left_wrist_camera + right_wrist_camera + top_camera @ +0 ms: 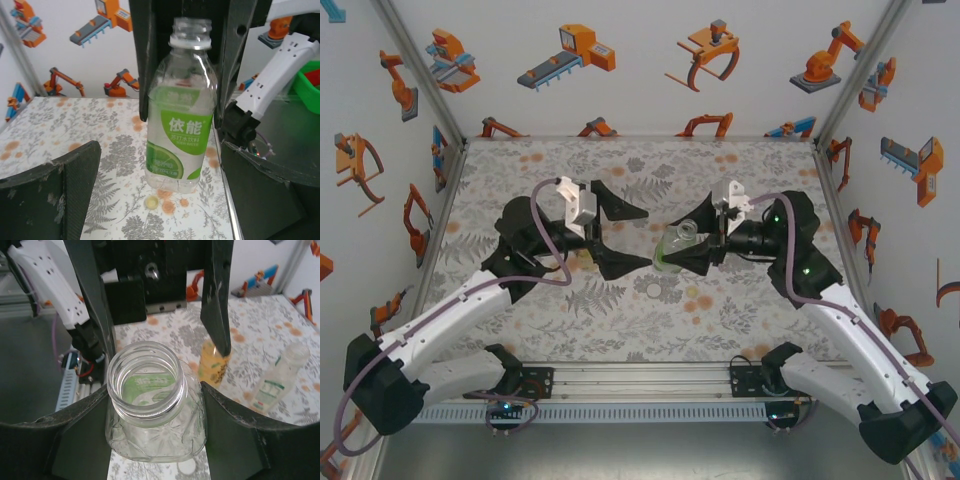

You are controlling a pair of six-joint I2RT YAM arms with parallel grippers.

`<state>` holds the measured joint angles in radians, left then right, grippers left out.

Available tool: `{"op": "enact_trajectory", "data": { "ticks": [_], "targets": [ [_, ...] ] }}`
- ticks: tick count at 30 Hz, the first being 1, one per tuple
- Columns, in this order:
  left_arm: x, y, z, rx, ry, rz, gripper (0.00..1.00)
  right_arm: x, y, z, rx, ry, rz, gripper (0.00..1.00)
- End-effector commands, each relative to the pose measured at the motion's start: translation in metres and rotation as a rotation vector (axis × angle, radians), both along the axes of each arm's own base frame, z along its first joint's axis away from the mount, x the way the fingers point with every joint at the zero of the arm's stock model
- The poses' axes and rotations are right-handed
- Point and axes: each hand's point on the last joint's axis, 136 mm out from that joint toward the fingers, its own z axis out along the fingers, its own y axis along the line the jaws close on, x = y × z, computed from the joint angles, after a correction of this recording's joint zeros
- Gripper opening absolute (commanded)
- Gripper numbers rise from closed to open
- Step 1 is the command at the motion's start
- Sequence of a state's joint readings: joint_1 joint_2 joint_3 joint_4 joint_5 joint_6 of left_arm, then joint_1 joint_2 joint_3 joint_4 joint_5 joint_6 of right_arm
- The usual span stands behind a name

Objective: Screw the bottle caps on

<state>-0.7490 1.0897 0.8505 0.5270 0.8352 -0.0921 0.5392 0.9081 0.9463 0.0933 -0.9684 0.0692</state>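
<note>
The right tool (672, 247) grips the green-label bottle (182, 125) by its body. The bottle is held upright above the middle of the surface (620, 330), its base well clear of it and its threaded neck bare. The left tool (645, 238) is empty, with its fingers spread wide just beside the bottle. A small pale cap (151, 202) lies flat on the surface below the bottle.

The main risk is the cap itself. It is low and flat, so fingers closing on it may skid it away or pinch only one edge, and a cap carried crooked would likely cross-thread or pop off the neck. The bottle looks thin-walled and nearly empty, so a hard squeeze could buckle it and tilt the neck, while a loose hold would let it spin with the cap.

Space is tight. The two tools' fingers sit close together and could clash over the neck. The amber bottle (209, 371) and the slim clear bottle (275, 382) stand near enough that a wide swing might topple them.
</note>
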Motion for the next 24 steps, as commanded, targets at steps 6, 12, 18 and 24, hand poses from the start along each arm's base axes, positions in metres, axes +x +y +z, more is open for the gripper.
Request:
{"op": "enact_trajectory", "data": {
  "ticks": [6, 12, 18, 24],
  "targets": [
    [-0.016, -0.017, 0.017, -0.033, -0.057, -0.082, 0.97, -0.018, -0.006, 0.054, 0.130, -0.083, 0.061, 0.42],
    [-0.017, -0.037, 0.015, -0.026, -0.039, -0.115, 0.98, -0.016, -0.005, 0.060, 0.152, -0.092, 0.063, 0.42],
    [-0.016, -0.049, 0.019, -0.039, -0.038, -0.138, 0.99, -0.014, -0.004, 0.058, 0.150, -0.082, 0.059, 0.41],
    [-0.020, -0.057, 0.018, -0.031, -0.034, -0.168, 0.93, -0.011, -0.004, 0.056, 0.151, -0.078, 0.041, 0.40]
  ]
}}
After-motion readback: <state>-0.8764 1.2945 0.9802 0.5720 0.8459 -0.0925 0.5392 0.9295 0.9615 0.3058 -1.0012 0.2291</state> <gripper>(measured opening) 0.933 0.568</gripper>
